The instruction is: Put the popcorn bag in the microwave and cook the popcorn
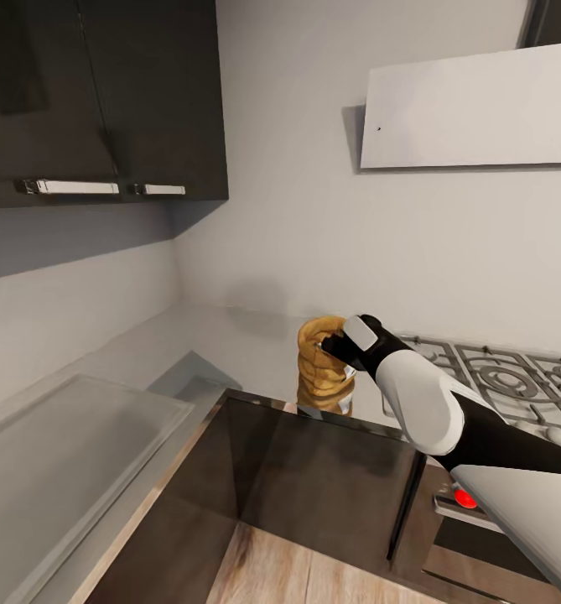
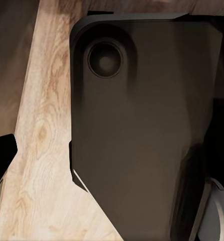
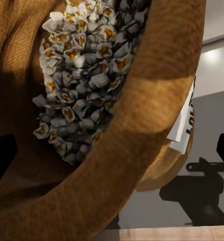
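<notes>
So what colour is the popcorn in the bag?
Greyish-white popcorn with orange-yellow centres, clearest in the right wrist view.

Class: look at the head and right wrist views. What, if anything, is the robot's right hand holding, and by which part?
The right hand holds nothing yet; its open fingers are on either side of the popcorn bag's rolled rim, near the top. Popcorn sits inside.

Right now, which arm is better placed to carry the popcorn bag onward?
Right. Its hand is at the popcorn bag, whose rim and popcorn loom close in the right wrist view. The left wrist view faces wood floor, away from the bag.
</notes>
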